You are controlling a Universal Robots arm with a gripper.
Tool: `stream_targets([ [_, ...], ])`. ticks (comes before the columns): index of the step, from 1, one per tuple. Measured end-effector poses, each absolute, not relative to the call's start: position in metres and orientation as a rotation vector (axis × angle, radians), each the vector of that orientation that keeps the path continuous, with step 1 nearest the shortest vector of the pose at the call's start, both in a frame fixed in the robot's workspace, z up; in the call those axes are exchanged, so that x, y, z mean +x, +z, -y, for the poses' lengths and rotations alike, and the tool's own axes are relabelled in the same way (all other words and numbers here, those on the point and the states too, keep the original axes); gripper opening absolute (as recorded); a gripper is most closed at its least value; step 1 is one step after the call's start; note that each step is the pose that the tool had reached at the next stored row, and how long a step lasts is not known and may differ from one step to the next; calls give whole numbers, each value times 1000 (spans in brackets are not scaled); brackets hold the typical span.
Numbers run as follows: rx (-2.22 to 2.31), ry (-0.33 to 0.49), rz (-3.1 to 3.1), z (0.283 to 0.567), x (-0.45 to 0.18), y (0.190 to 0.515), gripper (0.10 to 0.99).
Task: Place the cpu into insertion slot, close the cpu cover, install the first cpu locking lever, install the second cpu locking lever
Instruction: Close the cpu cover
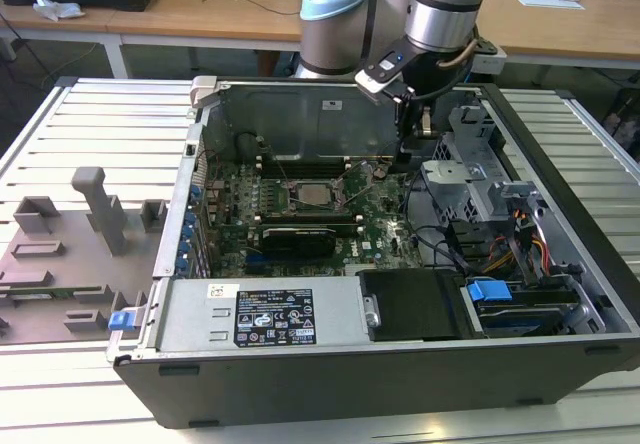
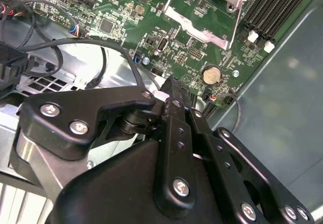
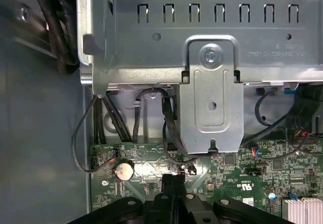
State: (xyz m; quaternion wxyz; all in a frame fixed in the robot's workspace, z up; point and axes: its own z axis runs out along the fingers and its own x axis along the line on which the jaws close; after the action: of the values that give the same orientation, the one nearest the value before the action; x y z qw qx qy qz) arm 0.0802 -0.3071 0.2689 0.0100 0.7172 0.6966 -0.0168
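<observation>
We see the claw (image 1: pixel 409 130) hanging inside the open computer case (image 1: pixel 400 384), over the far corner of the green motherboard (image 1: pixel 385 226) on the exterior view's right. In both wrist views its two black fingers (image 3: pixel 166 186) lie pressed together with barely a seam between them, and we find nothing gripped between them. The tips (image 2: pixel 172 86) hover above the board close to the round coin battery (image 2: pixel 211 74), without touching it as far as we can judge. Beyond them stands a silvery metal bracket (image 3: pixel 209 98) with black cables (image 3: pixel 118 123) running beneath it.

The cpu (image 1: pixel 316 194) appears to sit flat in the insertion slot (image 1: pixel 297 202) near the middle of the board, well apart from the claw. In the second wrist view the cpu cover (image 2: pixel 198 30) is swung up and open, with green board showing through its square window. The case rests on a slatted metal tabletop (image 1: pixel 80 124).
</observation>
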Motion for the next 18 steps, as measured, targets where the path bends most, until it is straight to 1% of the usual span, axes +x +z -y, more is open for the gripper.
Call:
stream_targets([
  [7,2239,-52,-2174,307,76,260,106],
  [13,2239,-52,-2175,307,61,249,106],
  [18,2240,-50,-2175,307,47,248,106],
])
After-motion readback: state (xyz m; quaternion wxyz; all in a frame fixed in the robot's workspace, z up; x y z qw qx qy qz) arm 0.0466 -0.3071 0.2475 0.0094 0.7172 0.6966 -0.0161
